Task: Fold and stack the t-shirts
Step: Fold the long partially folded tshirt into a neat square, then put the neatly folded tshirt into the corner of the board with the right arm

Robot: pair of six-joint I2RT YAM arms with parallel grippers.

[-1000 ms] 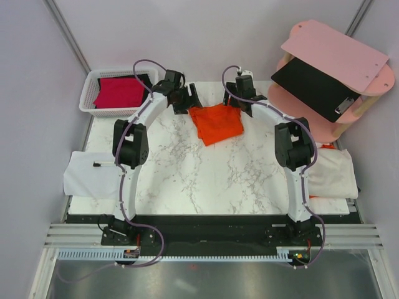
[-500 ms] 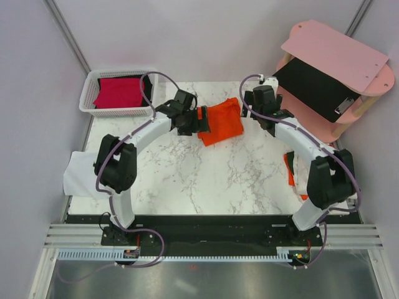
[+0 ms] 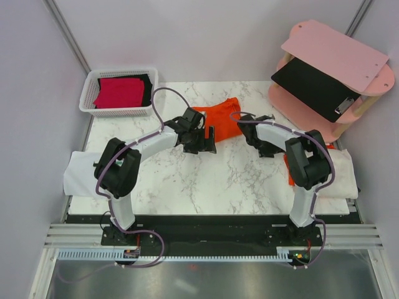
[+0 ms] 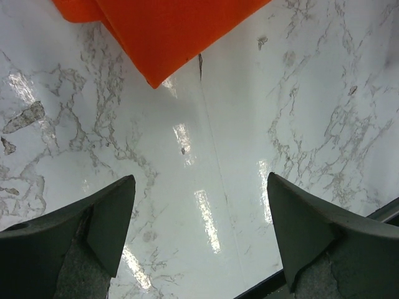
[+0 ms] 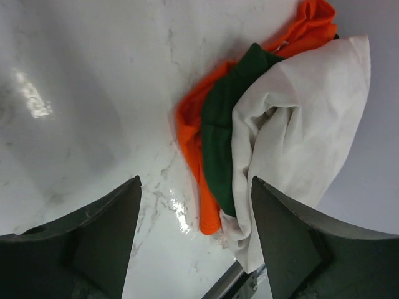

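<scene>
A folded bright orange t-shirt (image 3: 222, 113) lies flat at the back middle of the marble table; its corner shows at the top of the left wrist view (image 4: 163, 32). My left gripper (image 3: 203, 141) is open and empty just in front of the shirt's near-left edge, over bare marble (image 4: 199, 205). My right gripper (image 3: 269, 148) is open and empty to the right of the shirt and faces a heap of cloth (image 5: 194, 212). A crimson-red shirt (image 3: 118, 92) and a black one (image 3: 144, 80) lie in the white basket (image 3: 91, 107) at the back left.
A crumpled heap of orange (image 5: 190, 140), dark green (image 5: 225, 124) and white cloth (image 5: 302, 106) lies at the table's right edge (image 3: 336, 174). White cloth (image 3: 81, 175) hangs over the left edge. A pink two-tier shelf (image 3: 336, 50) holds a black clipboard (image 3: 310, 81).
Both grippers have drawn back toward me from the orange shirt, which now lies free. The right arm has folded in, and its gripper has turned toward the heap on the right.
</scene>
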